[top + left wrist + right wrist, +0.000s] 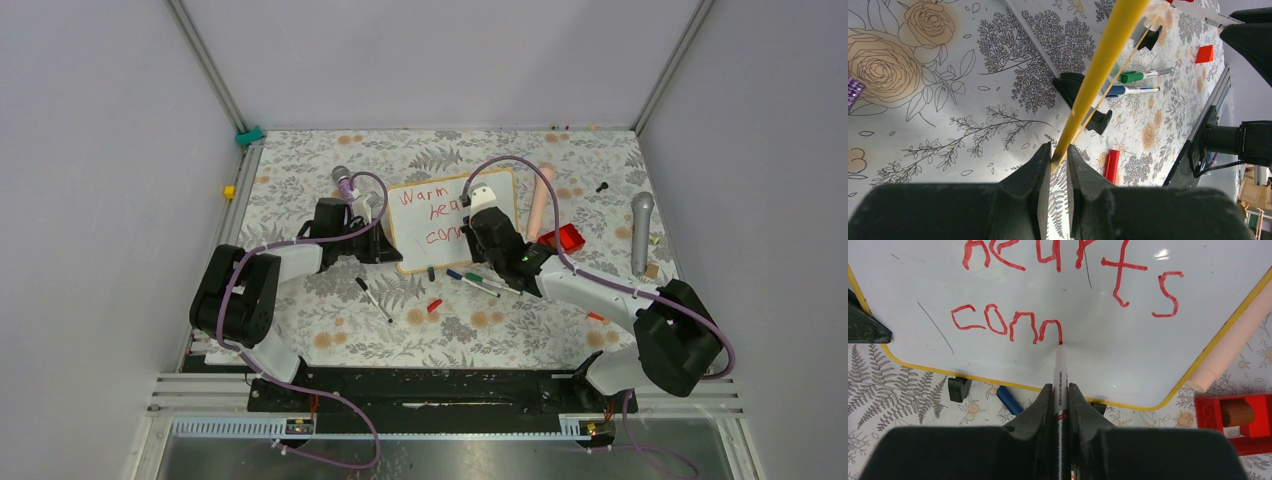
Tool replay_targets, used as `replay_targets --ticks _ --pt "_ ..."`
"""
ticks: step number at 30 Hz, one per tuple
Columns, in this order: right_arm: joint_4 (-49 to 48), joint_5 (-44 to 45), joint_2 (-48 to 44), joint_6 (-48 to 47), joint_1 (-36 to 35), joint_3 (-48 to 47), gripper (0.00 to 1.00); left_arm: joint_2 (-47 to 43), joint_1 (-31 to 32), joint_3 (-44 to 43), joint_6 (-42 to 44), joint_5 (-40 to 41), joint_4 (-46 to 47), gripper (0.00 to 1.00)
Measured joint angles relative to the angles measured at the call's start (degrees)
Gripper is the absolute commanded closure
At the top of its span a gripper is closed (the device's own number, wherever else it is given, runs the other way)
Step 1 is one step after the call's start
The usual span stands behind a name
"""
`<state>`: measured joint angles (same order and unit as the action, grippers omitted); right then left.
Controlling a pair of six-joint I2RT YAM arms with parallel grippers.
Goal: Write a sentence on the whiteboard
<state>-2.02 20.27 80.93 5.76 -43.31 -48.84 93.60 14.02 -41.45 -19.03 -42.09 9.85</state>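
Observation:
The whiteboard point(408, 228) lies at mid-table, tilted, with a yellowish wood frame point(973, 377). The sentence point(432, 212) is in red; the right wrist view shows "hearts" point(1119, 265) and, below it, "conn". My right gripper point(1060, 387) point(472, 236) is shut on a red marker point(1060, 367) whose tip touches the board at the end of the last "n". At the board's left edge, my left gripper point(1059, 150) point(385, 228) is shut on the frame point(1098, 65).
Green point(1135, 76) and blue point(1128, 90) markers and a red cap point(1111, 165) lie near the board's front edge. A black pen point(373, 298), a red box point(566, 239), a pink cylinder point(541, 200), and a grey microphone point(641, 230) lie around.

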Motion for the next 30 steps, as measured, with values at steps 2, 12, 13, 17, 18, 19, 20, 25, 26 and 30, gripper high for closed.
replay_targets --ticks 2,12,13,17,18,19,20,25,26,30 --pt "0.02 -0.04 -0.22 0.33 0.00 0.57 1.00 0.00 0.00 0.00 0.00 0.00 0.00 0.99" --pt "0.09 -0.52 -0.85 1.42 0.00 1.88 1.00 0.00 0.00 -0.02 0.02 0.00 0.00 0.99" --pt "0.13 -0.55 -0.94 1.51 0.02 1.88 1.00 0.00 0.00 -0.02 0.02 0.00 -0.02 0.99" --pt "0.81 -0.94 -1.68 1.60 0.26 1.88 1.00 0.00 0.00 -0.02 0.04 0.02 -0.09 0.99" --pt "1.11 -0.96 -2.14 1.60 0.33 1.88 1.00 0.00 0.00 -0.02 0.04 0.02 -0.09 0.99" --pt "1.42 -1.01 -2.69 1.60 0.35 1.88 1.00 0.00 0.00 -0.02 0.07 0.02 -0.09 0.99" --pt "1.70 -1.05 -3.45 1.60 0.39 1.88 1.00 0.00 0.00 -0.02 0.07 0.04 -0.09 0.99" --pt "2.71 -0.83 -6.67 1.44 0.42 1.88 1.00 0.00 0.00 -0.04 0.11 0.02 -0.11 0.99" --pt "2.75 -0.74 -6.78 1.36 0.44 1.86 1.00 0.00 0.00 -0.04 0.11 0.02 -0.11 0.99" --pt "3.48 -0.35 -6.78 1.11 0.76 1.81 1.00 0.00 0.00 -0.07 0.13 0.04 -0.15 0.99"
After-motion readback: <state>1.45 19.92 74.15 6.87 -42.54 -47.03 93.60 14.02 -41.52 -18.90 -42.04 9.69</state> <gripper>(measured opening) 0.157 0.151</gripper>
